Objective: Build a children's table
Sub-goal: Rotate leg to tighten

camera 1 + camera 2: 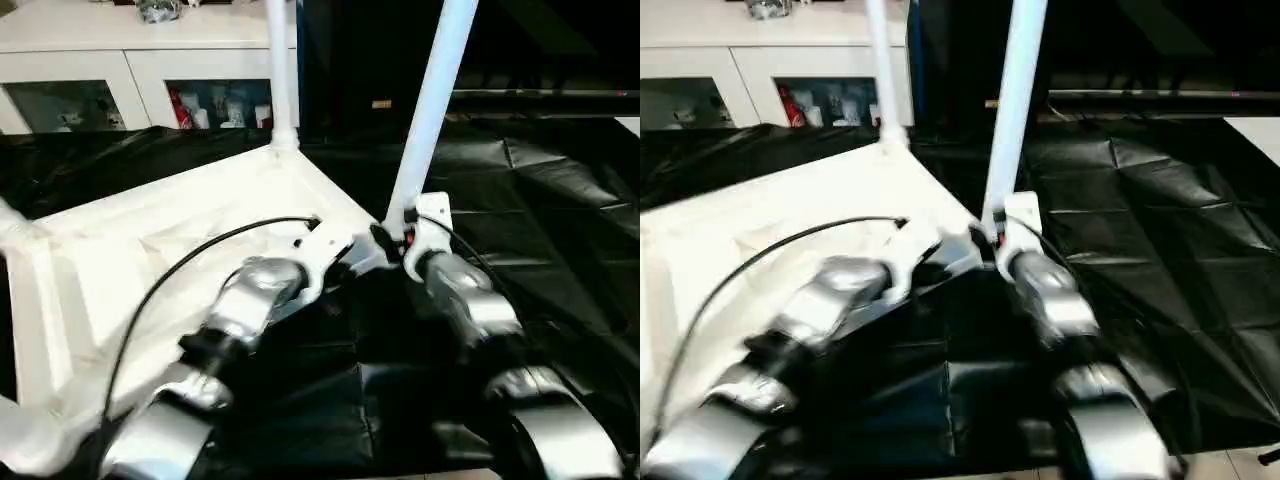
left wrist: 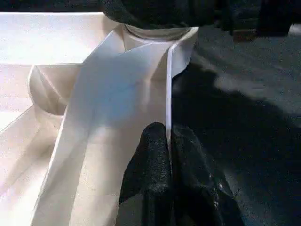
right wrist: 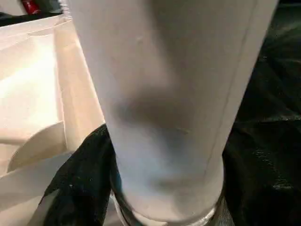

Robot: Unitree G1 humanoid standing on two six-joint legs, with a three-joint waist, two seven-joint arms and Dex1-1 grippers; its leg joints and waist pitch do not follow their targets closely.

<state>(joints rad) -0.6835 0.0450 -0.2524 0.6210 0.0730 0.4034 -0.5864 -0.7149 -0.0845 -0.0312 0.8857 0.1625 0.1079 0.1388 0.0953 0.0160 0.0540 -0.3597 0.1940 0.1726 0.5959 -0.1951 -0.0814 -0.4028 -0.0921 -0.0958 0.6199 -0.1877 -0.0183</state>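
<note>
The white tabletop (image 1: 150, 250) lies upside down on a black sheet, ribbed underside up. One white leg (image 1: 281, 70) stands in its far corner socket. A second leg (image 1: 430, 110) rises from the corner nearest my grippers. My right gripper (image 1: 395, 236) is closed around the base of this second leg (image 3: 164, 94), just above the socket. My left gripper (image 2: 168, 134) is shut on the tabletop's thin upright rim (image 2: 168, 84), a short way from that same corner. Its two black fingers (image 2: 150, 160) pinch the rim from both sides.
The black sheet (image 1: 540, 200) covers the work table to the right and in front. A white cabinet (image 1: 130, 60) with glass doors stands behind the tabletop at the far left. A black cable (image 1: 190, 260) runs from my left arm across the tabletop.
</note>
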